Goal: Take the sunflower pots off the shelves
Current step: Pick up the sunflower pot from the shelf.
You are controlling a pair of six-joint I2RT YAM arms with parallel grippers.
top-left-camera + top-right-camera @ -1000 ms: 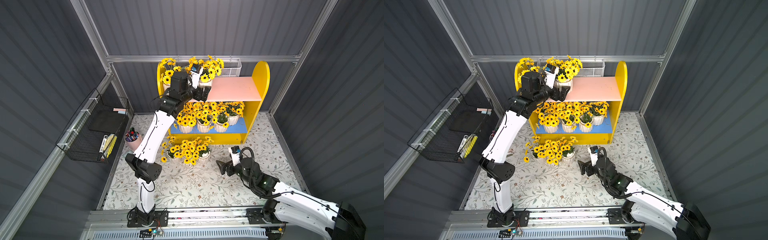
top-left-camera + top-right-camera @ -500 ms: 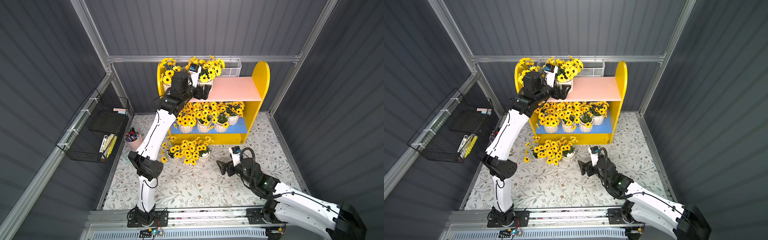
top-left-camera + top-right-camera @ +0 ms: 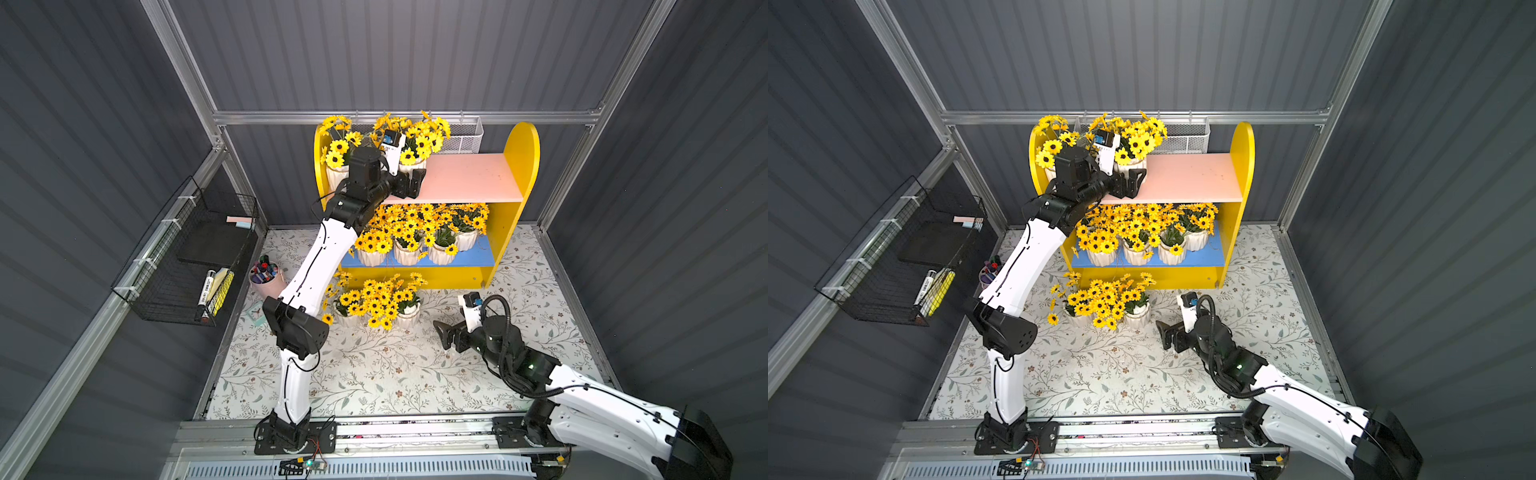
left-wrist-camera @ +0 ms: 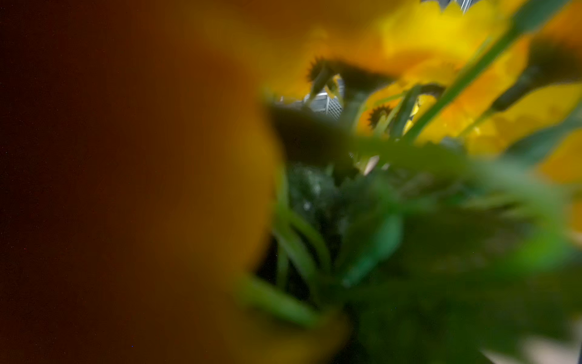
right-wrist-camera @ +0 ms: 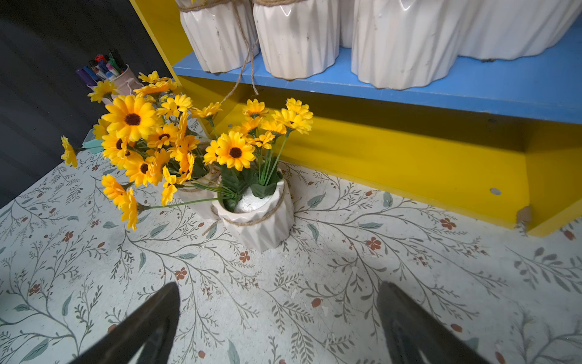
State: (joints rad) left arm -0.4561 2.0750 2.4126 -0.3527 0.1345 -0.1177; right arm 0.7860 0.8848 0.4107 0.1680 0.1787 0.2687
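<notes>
Jaws apart, the left end effector [image 3: 409, 185] lines up on a sunflower pot [image 3: 412, 165] on the top shelf [image 3: 469, 178] to grab it, while the right end effector [image 3: 445, 336] hovers empty and spread.

Sunflower pots [image 3: 407, 254] on shelves [image 3: 469, 178] and floor [image 3: 395, 374]

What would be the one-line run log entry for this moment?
left jaws: open, by pot on pink board | right jaws: open, empty, near floor pots | shelves: not yet emptied

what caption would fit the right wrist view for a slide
Open right gripper faces a sunflower pot on the floral mat beside the yellow shelves.
</notes>
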